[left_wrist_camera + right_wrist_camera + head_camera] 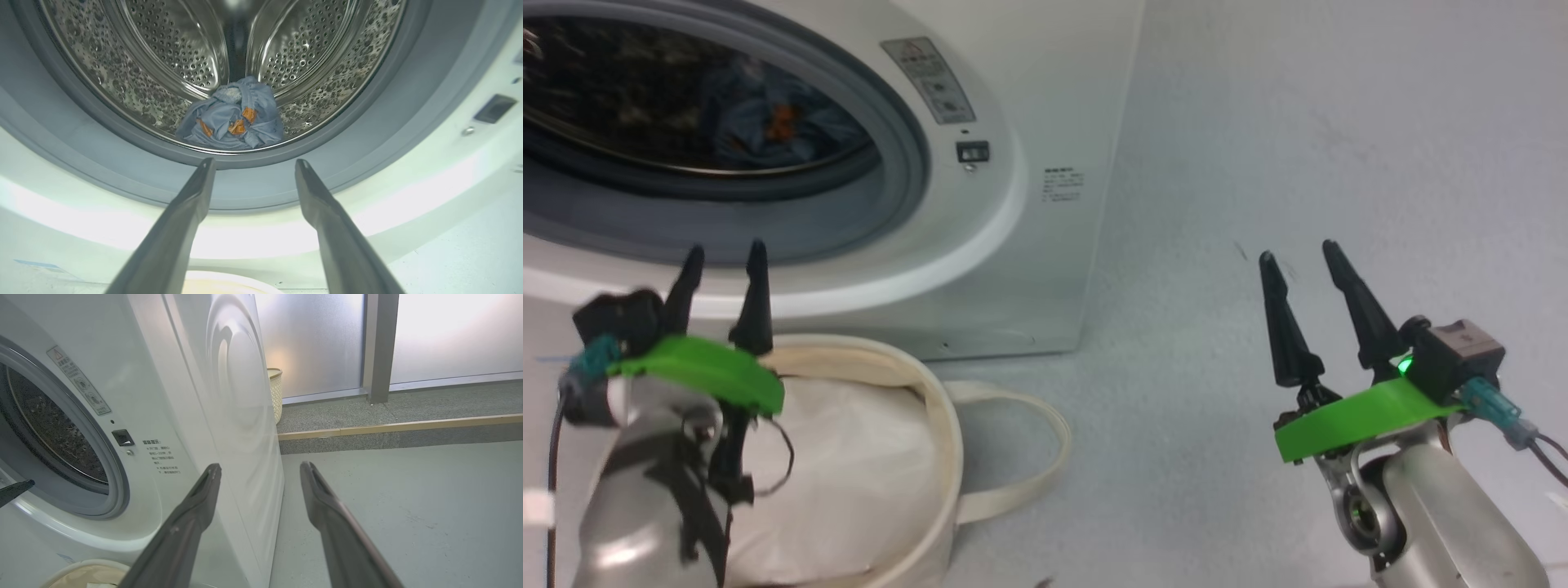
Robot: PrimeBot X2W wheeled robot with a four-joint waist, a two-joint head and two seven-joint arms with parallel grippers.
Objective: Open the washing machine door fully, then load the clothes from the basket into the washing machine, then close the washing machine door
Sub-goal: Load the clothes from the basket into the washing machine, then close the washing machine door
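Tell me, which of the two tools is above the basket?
The left tool, open above the cream basket in front of the washing machine; the right tool, also open, is over the grey floor beside it.

The washing machine (1054, 98) runs past the head view's top and left edges. The left arm (645, 490) hides part of the basket (935, 392), whose near side is cropped at the bottom edge. The printed label (1062, 186) on the machine's front is too small to read.
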